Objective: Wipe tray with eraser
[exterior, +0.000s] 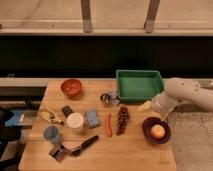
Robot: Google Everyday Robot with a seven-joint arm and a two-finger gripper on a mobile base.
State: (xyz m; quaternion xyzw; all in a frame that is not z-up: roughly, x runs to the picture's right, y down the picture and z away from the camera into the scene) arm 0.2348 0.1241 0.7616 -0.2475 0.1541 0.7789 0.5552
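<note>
The green tray (pixel 139 84) stands at the back right of the wooden table. The eraser (pixel 67 110), a small dark block, lies at the left of the table, just behind the white cup (pixel 76 121). My white arm reaches in from the right. My gripper (pixel 162 114) hangs at the table's right edge, in front of the tray's right corner and just above a dark bowl (pixel 156 131). It is far from the eraser.
An orange-red bowl (pixel 72 88) is at the back left and a metal cup (pixel 105 98) stands left of the tray. A light-blue sponge (pixel 92 118), a carrot (pixel 109 125), dark grapes (pixel 122 120), a blue cup (pixel 51 133) and a black-handled tool (pixel 80 146) are nearer. The dark bowl holds a round fruit.
</note>
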